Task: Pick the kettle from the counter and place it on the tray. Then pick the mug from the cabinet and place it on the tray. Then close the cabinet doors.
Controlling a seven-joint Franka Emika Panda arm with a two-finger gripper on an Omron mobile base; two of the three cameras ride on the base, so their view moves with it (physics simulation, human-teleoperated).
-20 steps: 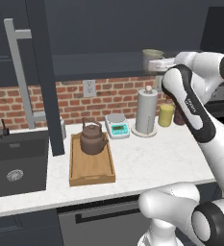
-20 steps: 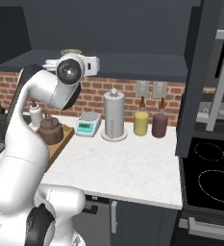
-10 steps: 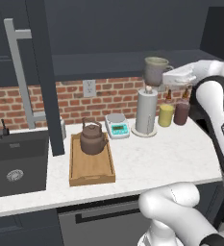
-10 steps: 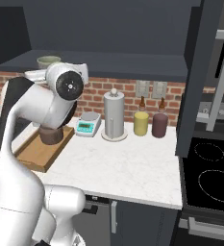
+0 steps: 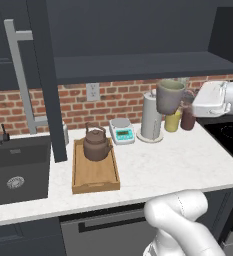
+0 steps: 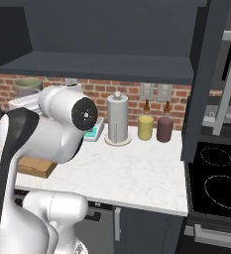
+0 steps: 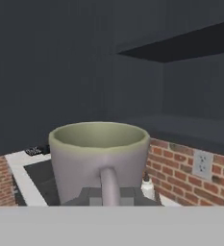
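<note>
Two things were already sorted here: the kettle (image 5: 97,144) sat on the back half of the tray (image 5: 95,179), and the mug (image 5: 169,96) was out of the cabinet (image 5: 138,65), hanging in the air over the counter (image 5: 178,165), in front of the paper towel roll (image 5: 150,116) and well off to the right of the tray. The gripper (image 5: 187,99) was pinched narrow on the mug's handle, and from the hand camera that handle (image 7: 109,185) ran straight down between the fingers with the cup upright. My guess at the risks: a grip on nothing but the handle looked like the sort that could let the cup swivel or slip on a quick swing. The route to the tray also passed close to the towel roll and the little scale (image 5: 122,131), so a low carry might have clipped them. The free space on the tray was the front half, just beside the kettle, so setting down too far back could have bumped it, and too far forward could have landed on the rim and tipped. The doors (image 5: 45,80) stood open, so the arm swinging left could have caught the nearer one.
</note>
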